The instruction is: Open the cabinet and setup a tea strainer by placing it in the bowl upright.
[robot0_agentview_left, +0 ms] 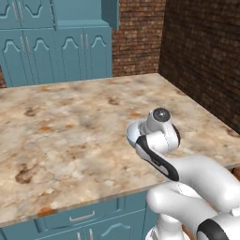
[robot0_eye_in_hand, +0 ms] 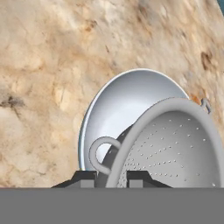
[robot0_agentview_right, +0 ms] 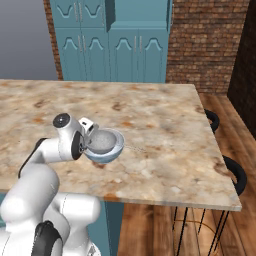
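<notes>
The light blue bowl (robot0_agentview_right: 112, 152) stands on the marble counter (robot0_agentview_right: 165, 125), close to its near edge. My gripper (robot0_agentview_right: 90, 138) is at the bowl's left rim, shut on the tea strainer (robot0_agentview_right: 102, 141), which sits tilted inside the bowl. In the hand view the perforated grey tea strainer (robot0_eye_in_hand: 175, 144) leans over the bowl's pale inside (robot0_eye_in_hand: 127, 100), and its rim passes between my gripper's (robot0_eye_in_hand: 111, 177) two dark fingertips. The teal cabinet (robot0_agentview_left: 77, 11) stands behind the counter, its upper part plain teal with a door (robot0_agentview_left: 111, 13) swung outward. My arm hides part of the bowl in the left base view.
Lower teal doors (robot0_agentview_right: 125, 55) stand against the back wall beside brick (robot0_agentview_right: 205, 40). Two black stools (robot0_agentview_right: 235, 175) stand past the counter's right edge. Teal drawers (robot0_agentview_left: 82, 216) sit under the counter's near edge. Bare marble (robot0_agentview_left: 70, 126) stretches left and behind the bowl.
</notes>
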Robot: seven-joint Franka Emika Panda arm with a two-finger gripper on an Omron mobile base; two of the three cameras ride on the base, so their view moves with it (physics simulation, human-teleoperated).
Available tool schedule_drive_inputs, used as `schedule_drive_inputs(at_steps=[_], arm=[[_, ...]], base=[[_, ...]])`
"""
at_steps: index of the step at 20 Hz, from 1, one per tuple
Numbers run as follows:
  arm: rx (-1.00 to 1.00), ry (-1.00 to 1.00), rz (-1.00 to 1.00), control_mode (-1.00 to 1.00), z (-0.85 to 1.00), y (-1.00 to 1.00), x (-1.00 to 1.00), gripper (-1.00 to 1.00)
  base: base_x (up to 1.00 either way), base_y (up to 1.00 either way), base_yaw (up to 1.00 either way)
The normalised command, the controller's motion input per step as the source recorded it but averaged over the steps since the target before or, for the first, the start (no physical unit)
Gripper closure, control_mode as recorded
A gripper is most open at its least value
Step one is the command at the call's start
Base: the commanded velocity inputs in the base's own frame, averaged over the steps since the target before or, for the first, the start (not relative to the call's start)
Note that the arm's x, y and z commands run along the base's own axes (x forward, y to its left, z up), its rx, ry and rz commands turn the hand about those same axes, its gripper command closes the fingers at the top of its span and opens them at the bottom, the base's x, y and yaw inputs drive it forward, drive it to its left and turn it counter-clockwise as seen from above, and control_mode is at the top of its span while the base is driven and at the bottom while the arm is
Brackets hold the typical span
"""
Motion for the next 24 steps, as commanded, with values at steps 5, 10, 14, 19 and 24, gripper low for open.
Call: schedule_drive_inputs(at_steps=[5, 10, 14, 19, 24], arm=[[0.0, 0.0, 0.0, -1.0, -0.13, -0.01, 0.01, 1.0], [0.0, 0.0, 0.0, -1.0, 0.0, 0.0, 0.15, 1.0], [0.0, 0.0, 0.0, -1.0, -0.01, 0.01, 0.43, 1.0], [0.0, 0.06, 0.0, -1.0, -0.1, 0.15, 0.38, 1.0], [0.0, 0.08, 0.0, -1.0, -0.08, 0.15, 0.3, 1.0]], base=[[0.0, 0.0, 0.0], [0.0, 0.0, 0.0], [0.0, 0.0, 0.0], [0.0, 0.0, 0.0], [0.0, 0.0, 0.0]])
